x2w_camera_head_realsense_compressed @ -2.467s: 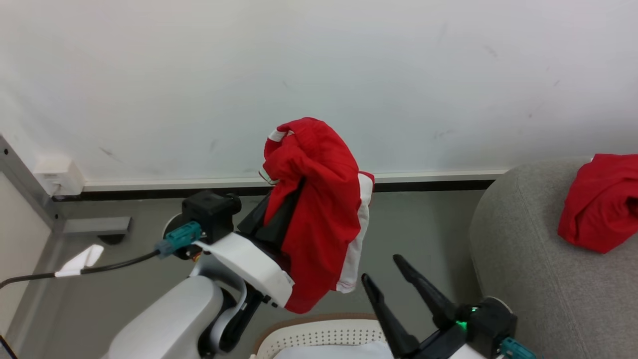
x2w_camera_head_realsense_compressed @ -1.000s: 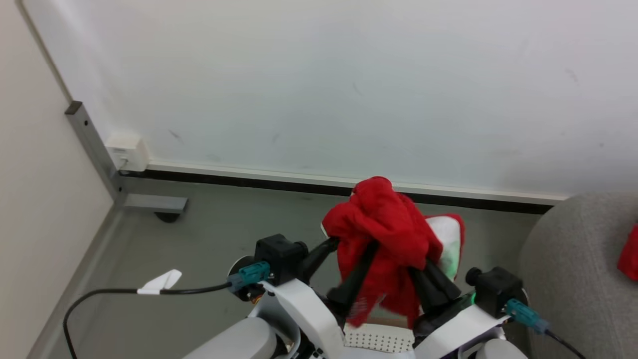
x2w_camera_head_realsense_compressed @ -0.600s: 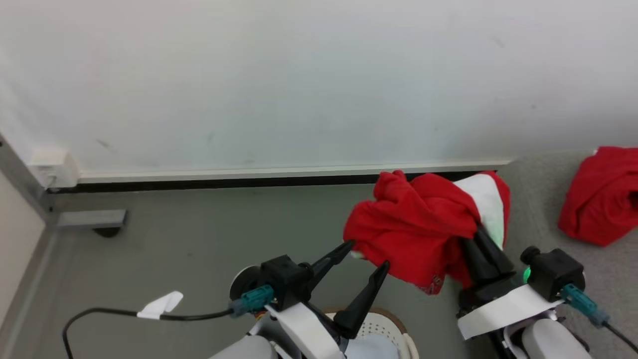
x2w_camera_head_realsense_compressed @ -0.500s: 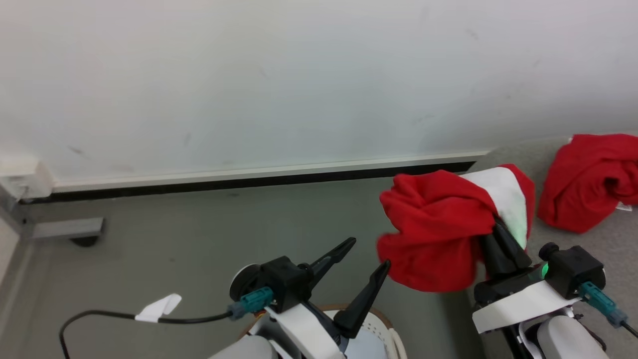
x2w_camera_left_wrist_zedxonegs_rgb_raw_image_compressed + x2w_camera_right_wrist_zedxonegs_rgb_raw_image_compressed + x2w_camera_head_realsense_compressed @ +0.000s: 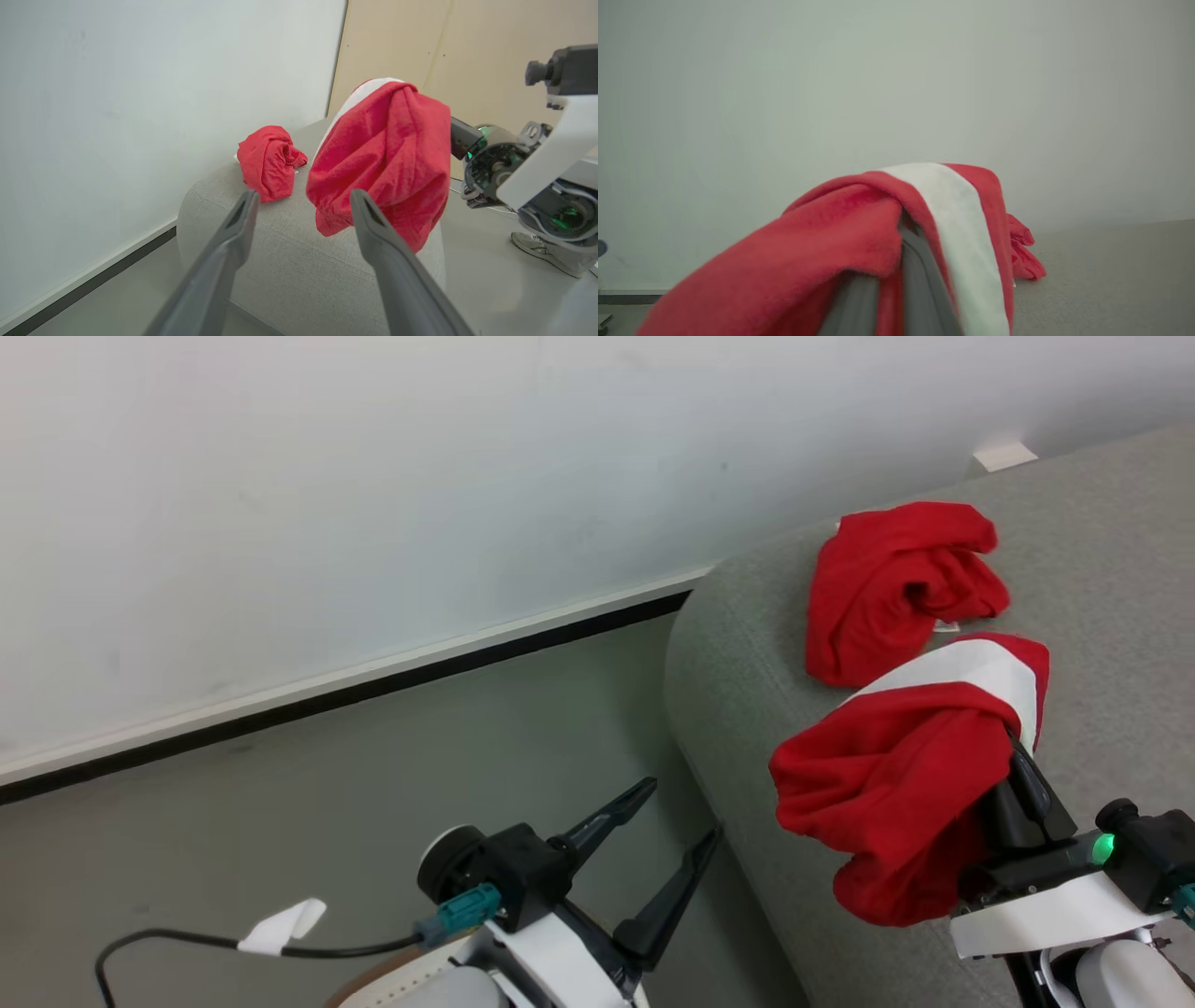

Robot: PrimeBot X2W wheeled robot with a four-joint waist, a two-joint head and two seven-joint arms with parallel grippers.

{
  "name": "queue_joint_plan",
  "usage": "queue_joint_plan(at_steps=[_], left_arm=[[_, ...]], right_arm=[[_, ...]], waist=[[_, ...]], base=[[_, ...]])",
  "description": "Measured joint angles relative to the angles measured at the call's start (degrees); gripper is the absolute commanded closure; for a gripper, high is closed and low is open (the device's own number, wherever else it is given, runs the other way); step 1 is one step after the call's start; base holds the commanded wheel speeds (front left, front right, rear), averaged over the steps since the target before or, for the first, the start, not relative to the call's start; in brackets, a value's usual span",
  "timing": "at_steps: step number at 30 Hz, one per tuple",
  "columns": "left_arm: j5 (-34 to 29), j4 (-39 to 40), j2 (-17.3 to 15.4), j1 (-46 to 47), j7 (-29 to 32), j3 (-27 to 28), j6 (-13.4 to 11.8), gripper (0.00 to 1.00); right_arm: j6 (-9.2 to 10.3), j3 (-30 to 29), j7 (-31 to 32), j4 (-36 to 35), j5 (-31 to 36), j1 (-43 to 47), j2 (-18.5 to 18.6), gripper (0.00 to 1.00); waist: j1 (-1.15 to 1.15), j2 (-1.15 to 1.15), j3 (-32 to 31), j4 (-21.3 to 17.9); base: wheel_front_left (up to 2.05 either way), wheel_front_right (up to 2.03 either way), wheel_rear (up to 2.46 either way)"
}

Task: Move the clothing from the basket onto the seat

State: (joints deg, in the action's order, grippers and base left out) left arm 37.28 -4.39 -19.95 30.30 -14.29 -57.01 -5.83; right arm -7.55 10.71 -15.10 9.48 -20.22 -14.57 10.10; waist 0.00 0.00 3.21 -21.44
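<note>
The right tool (image 5: pixel 1018 784) is clenched on a red garment (image 5: pixel 896 784), a strip of red pinched between its two dark fingers (image 5: pixel 920 284) in the right wrist view; the cloth drapes over the fingertips and hides them, with a broad white stripe running over the top. The bundle hangs over the grey seat (image 5: pixel 738 653), just inside the long edge that faces the floor (image 5: pixel 373 756); whether its lowest fold touches the upholstery cannot be told. A second red garment (image 5: pixel 896 588) lies crumpled on the seat nearer the wall, close to the rounded corner, apart from the held one. The left tool (image 5: pixel 683 810) is released, fingers spread wide with nothing between them, pointing over the grey floor toward the seat's edge. Below it, at the bottom edge of the head view, a piece of the basket (image 5: pixel 397 975) shows: brown rim and white perforated wall.
</note>
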Motion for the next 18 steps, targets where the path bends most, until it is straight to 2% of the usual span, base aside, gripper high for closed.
queue_joint_plan(at_steps=[8,13,18], left_arm=[[-0.5,-0.9,-0.1,0.2,-0.4,0.5,0.1,0.0],[-0.9,-1.0,-0.1,1.2,-0.4,0.5,0.6,0.0],[-2.1,-0.3,-0.3,3.3,-0.4,0.2,1.6,0.0]], right_arm=[[0.0,-1.2,0.4,-1.8,0.0,0.7,-0.5,1.0],[0.0,-2.4,0.4,-2.6,-1.3,0.1,-0.8,1.0],[-0.01,-5.3,1.6,-3.8,-1.6,-5.1,0.7,1.0]], waist=[[0.0,0.0,2.1,-4.6],[0.0,0.0,3.7,-4.8],[0.0,0.0,6.1,-3.9]], base=[[0.0,0.0,0.0],[0.0,0.0,0.0],[0.0,0.0,0.0]])
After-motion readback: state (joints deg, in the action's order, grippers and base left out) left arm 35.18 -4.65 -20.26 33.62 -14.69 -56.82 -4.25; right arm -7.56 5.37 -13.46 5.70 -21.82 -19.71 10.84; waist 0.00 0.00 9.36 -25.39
